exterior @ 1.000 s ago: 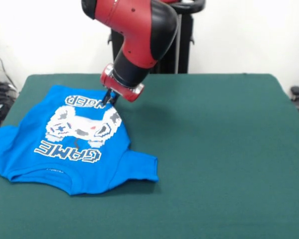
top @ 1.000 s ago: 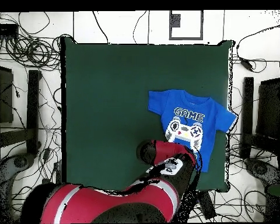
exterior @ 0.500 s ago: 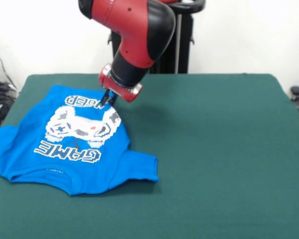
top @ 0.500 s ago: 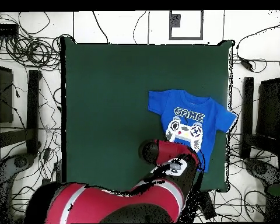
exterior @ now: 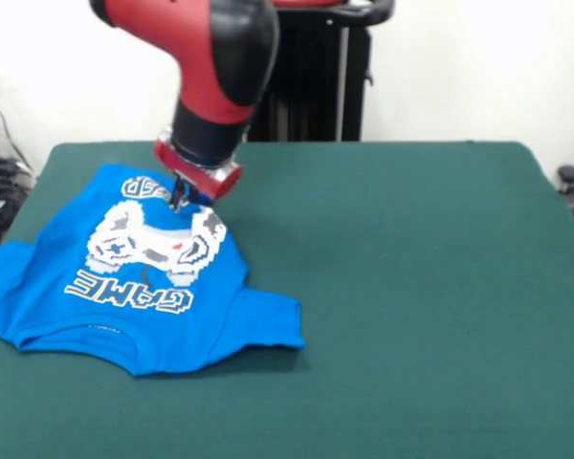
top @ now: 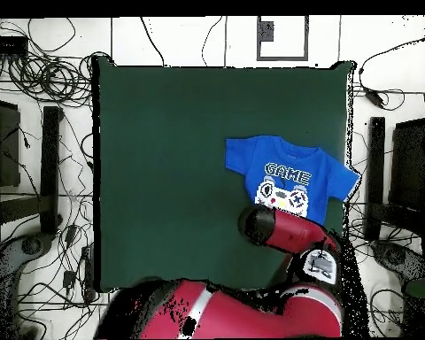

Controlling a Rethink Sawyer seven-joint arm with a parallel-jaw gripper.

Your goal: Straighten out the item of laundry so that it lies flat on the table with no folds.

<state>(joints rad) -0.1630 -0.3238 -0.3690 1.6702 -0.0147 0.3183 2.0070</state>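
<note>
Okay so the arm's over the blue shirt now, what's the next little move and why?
Probably drag the shirt hem with the gripper. It is down on the far hem by the second line of lettering, and the shirt lies skewed on the table, its near sleeve and side rumpled, so the hem likely needs tugging to flatten it.
</note>
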